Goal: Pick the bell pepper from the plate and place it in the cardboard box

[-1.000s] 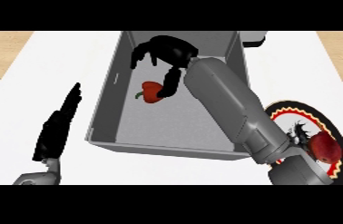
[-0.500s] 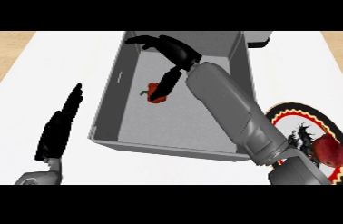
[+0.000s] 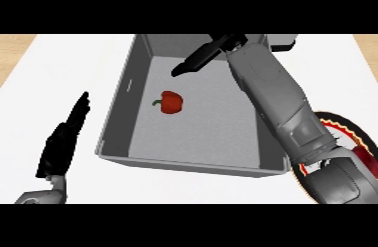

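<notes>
A red bell pepper with a green stem lies on the floor of the grey box, left of its middle. My right hand hangs above the box's far part with its fingers straight and open, holding nothing, well clear of the pepper. The right forearm crosses the box's right wall. A dark plate with a red and yellow rim lies at the right edge, partly hidden by that arm. My left hand rests open on the white counter, left of the box.
A dark object shows behind the box at the top right. The white counter runs around the box, with a wooden strip at the far left and right corners.
My right hand has opened and let go of the pepper, then lifted away toward the far right. The pepper now lies on the box floor. The left hand has not moved.
</notes>
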{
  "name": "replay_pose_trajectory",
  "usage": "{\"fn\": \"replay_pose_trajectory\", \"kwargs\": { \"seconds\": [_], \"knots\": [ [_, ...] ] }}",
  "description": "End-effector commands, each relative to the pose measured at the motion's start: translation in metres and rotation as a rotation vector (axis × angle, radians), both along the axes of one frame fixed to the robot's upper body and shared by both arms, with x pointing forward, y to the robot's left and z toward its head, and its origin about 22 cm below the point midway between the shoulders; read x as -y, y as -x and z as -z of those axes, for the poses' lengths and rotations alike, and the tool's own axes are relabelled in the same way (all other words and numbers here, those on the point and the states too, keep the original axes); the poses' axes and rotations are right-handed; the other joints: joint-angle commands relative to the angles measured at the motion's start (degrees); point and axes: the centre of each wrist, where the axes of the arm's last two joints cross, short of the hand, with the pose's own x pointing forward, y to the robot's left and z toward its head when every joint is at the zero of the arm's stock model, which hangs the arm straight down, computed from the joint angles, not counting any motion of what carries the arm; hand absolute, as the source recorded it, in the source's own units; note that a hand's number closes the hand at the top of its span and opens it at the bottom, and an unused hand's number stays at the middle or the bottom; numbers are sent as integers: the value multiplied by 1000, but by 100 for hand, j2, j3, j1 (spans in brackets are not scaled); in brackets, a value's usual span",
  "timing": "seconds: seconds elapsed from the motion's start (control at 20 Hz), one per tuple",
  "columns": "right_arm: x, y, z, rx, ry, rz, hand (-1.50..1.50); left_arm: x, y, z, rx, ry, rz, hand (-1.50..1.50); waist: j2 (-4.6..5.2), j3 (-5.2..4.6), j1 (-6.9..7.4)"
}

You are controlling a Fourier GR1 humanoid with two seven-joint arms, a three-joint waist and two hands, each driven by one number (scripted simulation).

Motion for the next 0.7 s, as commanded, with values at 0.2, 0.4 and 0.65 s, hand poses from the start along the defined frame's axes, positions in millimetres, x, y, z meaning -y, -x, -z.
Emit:
{"fn": "replay_pose_trajectory", "kwargs": {
  "seconds": [0.2,0.4,0.65],
  "knots": [
    [117,-22,-20,-45,-102,219,-150,-1,5,-4,25,-11,15,0,81,6,143],
    [175,-18,-25,-41,-142,235,-150,8,-10,-22,20,0,24,0,133,20,153],
    [222,-13,-53,0,-101,197,-150,14,-9,-13,20,7,56,0,206,21,293]
  ]
}}
